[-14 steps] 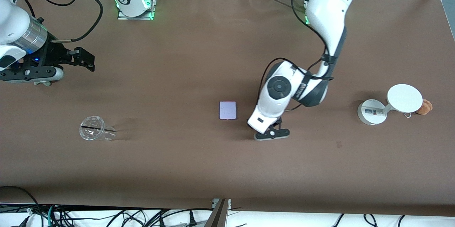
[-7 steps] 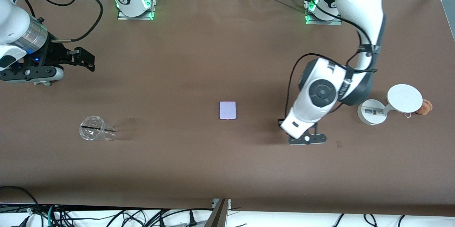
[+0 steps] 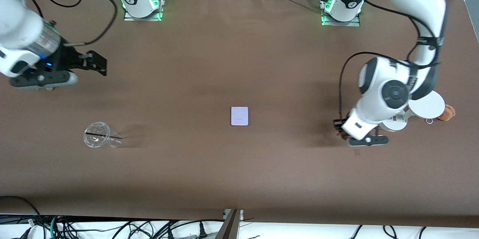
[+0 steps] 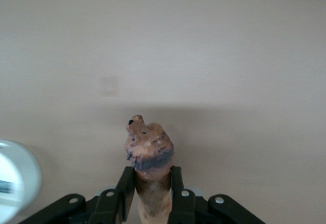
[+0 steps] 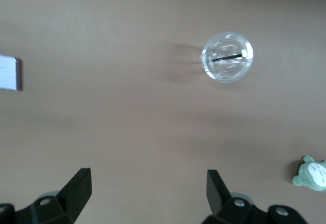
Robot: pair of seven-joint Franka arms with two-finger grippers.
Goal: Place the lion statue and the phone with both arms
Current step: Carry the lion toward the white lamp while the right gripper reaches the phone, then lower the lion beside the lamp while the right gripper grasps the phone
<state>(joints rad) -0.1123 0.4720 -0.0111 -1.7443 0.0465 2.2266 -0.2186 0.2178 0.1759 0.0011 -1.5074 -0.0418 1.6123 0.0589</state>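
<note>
A brown table (image 3: 209,63) fills the scene, with cables hanging along its edge nearest the front camera and the two arm bases lit green along the opposite edge. The phone (image 3: 239,116) lies flat near the middle of the table, a pale lavender rectangle; faint marks show on its face but nothing that can be read. The left gripper (image 3: 340,128) hangs low over the table toward the left arm's end, its fingers (image 4: 126,186) clamped on the lion (image 4: 148,158), whose darker mane end sticks out past the fingertips in the left wrist view. Just beside that gripper stands a white stand (image 3: 426,104) with a round top and a round base; the base carries a small label whose print is too small to read. A brown plush (image 3: 447,112) with a metal ring sits against the stand, closer to the table's end. The right gripper (image 3: 98,64) waits up in the air over the right arm's end of the table, its jaws spread wide and holding nothing. A clear cup (image 3: 98,139) with a black straw stands nearer the front camera than that gripper, well apart from the phone. In the right wrist view a pale green plush (image 5: 311,173) lies at the edge of the picture.
</note>
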